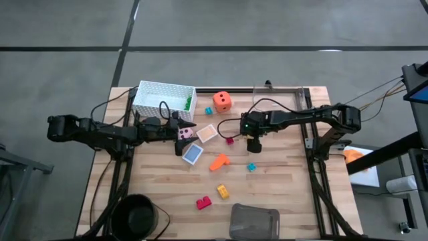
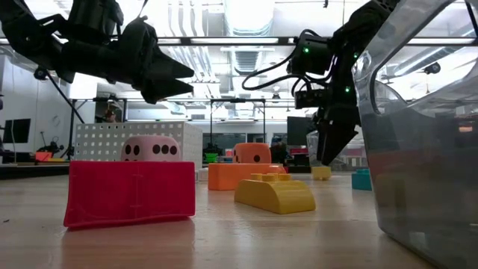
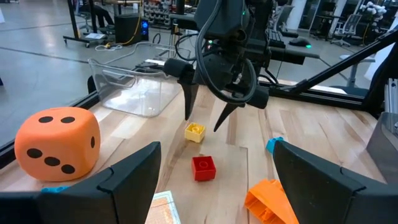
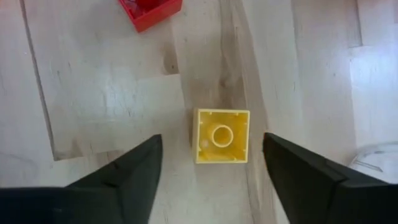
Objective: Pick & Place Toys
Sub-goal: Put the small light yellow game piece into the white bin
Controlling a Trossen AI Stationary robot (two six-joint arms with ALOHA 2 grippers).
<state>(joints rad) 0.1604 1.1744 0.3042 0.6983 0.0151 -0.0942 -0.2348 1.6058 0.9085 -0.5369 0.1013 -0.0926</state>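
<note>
My right gripper [image 4: 211, 165] is open and points down, just above a small yellow brick [image 4: 221, 135] that lies on the table between its fingers; the left wrist view shows the fingers [image 3: 189, 93] clear of the brick [image 3: 194, 132]. A small red brick [image 3: 203, 168] lies beside it. My left gripper [image 1: 184, 128] is open and hovers over the pink die [image 1: 186, 134], which rests on the table [image 2: 149, 149]. The orange die [image 1: 223, 102] stands farther back. The peach card [image 1: 206, 132] and the blue card [image 1: 192, 154] lie flat at mid-table.
A white perforated basket [image 1: 164, 97] holding green bricks [image 1: 187, 102] stands at the far left. A clear container [image 1: 281, 97] is at the far right, and a grey tray [image 1: 254, 221] at the near edge. Orange [image 1: 219, 161], teal [image 1: 251, 167], yellow [image 1: 223, 191] and red [image 1: 203, 202] bricks lie scattered.
</note>
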